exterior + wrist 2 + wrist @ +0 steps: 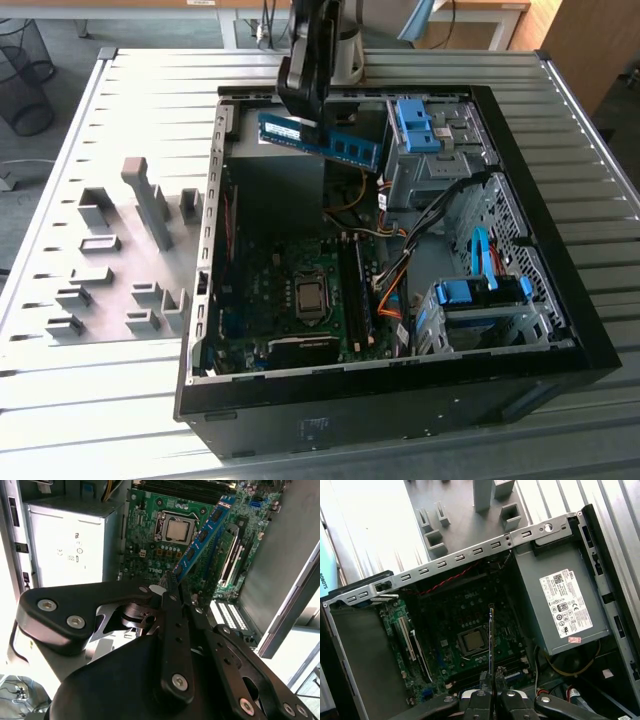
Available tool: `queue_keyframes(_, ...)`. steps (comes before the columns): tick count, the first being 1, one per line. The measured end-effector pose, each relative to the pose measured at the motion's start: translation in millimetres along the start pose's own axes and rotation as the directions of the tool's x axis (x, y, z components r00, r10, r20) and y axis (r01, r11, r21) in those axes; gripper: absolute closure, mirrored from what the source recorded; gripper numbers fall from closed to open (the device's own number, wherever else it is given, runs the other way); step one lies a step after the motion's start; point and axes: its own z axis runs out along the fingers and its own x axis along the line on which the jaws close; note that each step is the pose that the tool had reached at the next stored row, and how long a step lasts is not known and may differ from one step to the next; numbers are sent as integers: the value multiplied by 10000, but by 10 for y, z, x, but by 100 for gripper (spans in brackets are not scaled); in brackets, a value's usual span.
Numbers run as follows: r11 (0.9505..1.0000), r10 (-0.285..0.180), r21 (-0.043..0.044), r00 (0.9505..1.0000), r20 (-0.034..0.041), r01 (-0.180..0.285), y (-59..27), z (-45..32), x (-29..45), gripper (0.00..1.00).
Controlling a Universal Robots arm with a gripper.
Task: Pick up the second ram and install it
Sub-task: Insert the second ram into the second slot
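- Exterior view: the pincer (302,120) is clamped on the second ram (335,145), holding it in the air above the motherboard (290,262).
- The stick's long axis lies roughly level, well apart from the motherboard's black slots (357,292).

An open case (400,415) on a slatted table (100,400) holds a green motherboard (260,290); grey blocks (150,210), perhaps fixtures, stand beside.

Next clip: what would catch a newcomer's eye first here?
The blue memory stick stands out, clamped in the end effector above the open computer case. Below lies the green motherboard with its shiny processor. Grey blocks stand on the table at the exterior view's left.
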Motion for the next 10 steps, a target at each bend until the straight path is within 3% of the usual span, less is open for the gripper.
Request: queue_keyframes(10, 9998, 176, -1, 9998, 1, -176, 0, 2, 0, 86)
